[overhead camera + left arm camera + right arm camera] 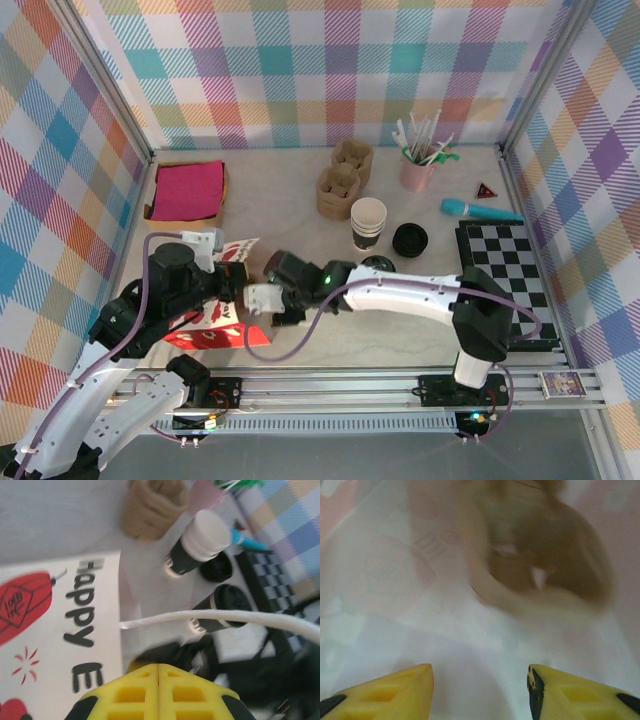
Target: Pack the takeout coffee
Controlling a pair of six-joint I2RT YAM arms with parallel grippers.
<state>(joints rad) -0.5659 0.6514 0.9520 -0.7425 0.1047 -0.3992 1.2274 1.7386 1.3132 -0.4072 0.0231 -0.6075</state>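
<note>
The takeout coffee [377, 263], a dark-banded cup with a black lid, stands on the table just behind my right forearm; in the left wrist view the coffee [226, 605] sits right of centre. A white paper bag [215, 322] with red prints lies at the front left. The left gripper [232, 290] is shut at the bag's [60, 630] edge, jaws flush together, and the bag's white cord handle [210, 615] crosses in front. My right gripper [262, 297] reaches left into the bag's mouth. It [480, 672] stands open over white paper, a blurred brown shape [540, 565] beyond.
An unlidded stack of cups [368, 222] and a loose black lid [410, 240] stand behind the coffee. Cardboard carriers [340, 187], a pink cup of straws [418, 170], a box of pink napkins [187, 190], a teal tool [480, 210] and a checkerboard [505, 265] ring the back and right.
</note>
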